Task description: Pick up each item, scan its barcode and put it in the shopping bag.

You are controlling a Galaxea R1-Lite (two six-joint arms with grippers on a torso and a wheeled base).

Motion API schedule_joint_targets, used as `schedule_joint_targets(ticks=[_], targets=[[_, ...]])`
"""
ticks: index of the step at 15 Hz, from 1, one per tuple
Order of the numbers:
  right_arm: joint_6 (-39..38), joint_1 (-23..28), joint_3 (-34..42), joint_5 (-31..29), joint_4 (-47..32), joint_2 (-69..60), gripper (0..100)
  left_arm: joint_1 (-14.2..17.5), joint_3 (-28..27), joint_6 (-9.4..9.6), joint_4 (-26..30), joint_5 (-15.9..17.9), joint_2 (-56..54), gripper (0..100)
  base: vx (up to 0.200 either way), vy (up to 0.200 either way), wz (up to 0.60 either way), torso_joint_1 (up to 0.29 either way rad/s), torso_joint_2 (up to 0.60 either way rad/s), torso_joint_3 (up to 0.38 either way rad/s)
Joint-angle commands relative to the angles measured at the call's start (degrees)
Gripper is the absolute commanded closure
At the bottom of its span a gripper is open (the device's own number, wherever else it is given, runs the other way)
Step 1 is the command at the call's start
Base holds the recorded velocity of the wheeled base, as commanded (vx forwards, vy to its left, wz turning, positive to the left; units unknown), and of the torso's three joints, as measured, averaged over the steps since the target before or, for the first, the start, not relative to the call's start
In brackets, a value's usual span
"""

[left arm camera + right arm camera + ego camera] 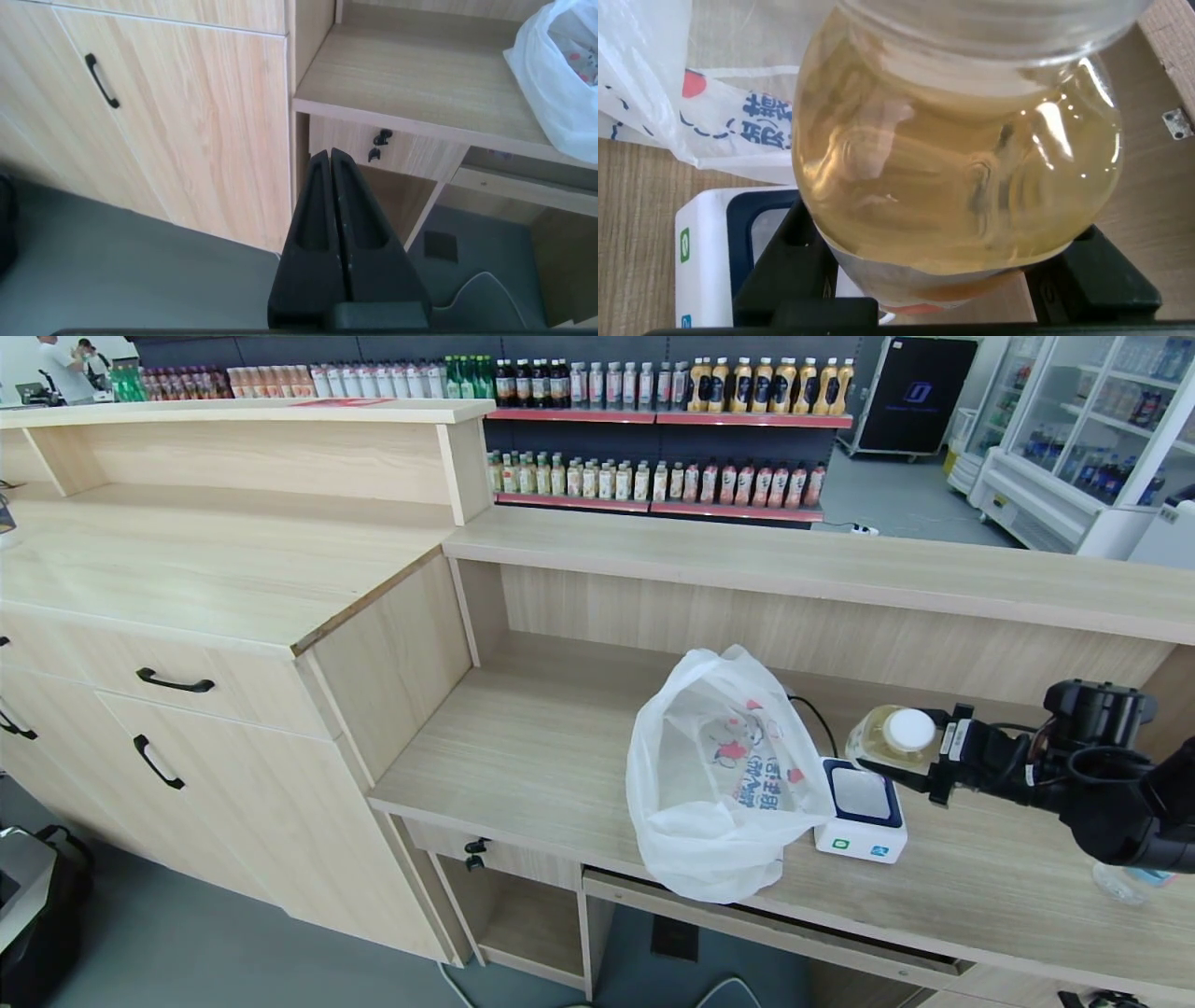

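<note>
At the wooden checkout counter (523,756), the head view shows the right gripper (920,751) clamped on a squat clear bottle (887,735) of amber liquid with a white cap. The bottle is held cap-up just above the counter, at the far right corner of the white scanner (861,810) with its dark blue top. The white plastic shopping bag (719,775) stands open-mouthed against the scanner's left side, printed with red and blue figures and characters. A black cable (822,719) runs behind the bag. A second clear bottle (1120,885) lies on the counter, partly hidden under the right arm. To the left is a cabinet (187,709) with black handles, and store shelves (653,420) lined with drink bottles fill the background. In the left wrist view, the left gripper (330,154) hangs with its fingers pressed together over the grey floor in front of the cabinet, below the counter's edge (420,84). A corner of the bag (561,75) shows on top, and a small lock (378,147) sits in the drawer front. In the right wrist view, the bottle (957,159) is seen close between the black fingers (785,271). Its rounded wall is glossy, and a strip of label with an orange edge shows too little to read. The scanner (710,252) and the bag's printed skin (654,84) lie behind it.
</note>
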State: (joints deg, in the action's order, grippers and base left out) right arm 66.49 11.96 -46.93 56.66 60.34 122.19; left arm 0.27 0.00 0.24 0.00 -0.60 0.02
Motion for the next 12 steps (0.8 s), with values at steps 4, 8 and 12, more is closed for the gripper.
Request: schedule_joint_targets(ticks=[4,8,12], targets=[[0.05,-0.01,0.00,0.12,0.04,0.33,100,0.00,0.00,-0.07,0.00,-0.02,-0.02,100,0.000,0.000,0.00,0.000,0.00,0.000],[0.05,0.35,-0.09,0.73,0.04,0.33,100,0.00,0.00,0.02,0.00,-0.02,-0.02,100,0.000,0.000,0.00,0.000,0.00,0.000],[-0.22,0.96,-0.62,0.64,-0.23,-1.16,100,0.00,0.00,-0.07,0.00,-0.02,-0.02,100,0.000,0.000,0.00,0.000,0.00,0.000]])
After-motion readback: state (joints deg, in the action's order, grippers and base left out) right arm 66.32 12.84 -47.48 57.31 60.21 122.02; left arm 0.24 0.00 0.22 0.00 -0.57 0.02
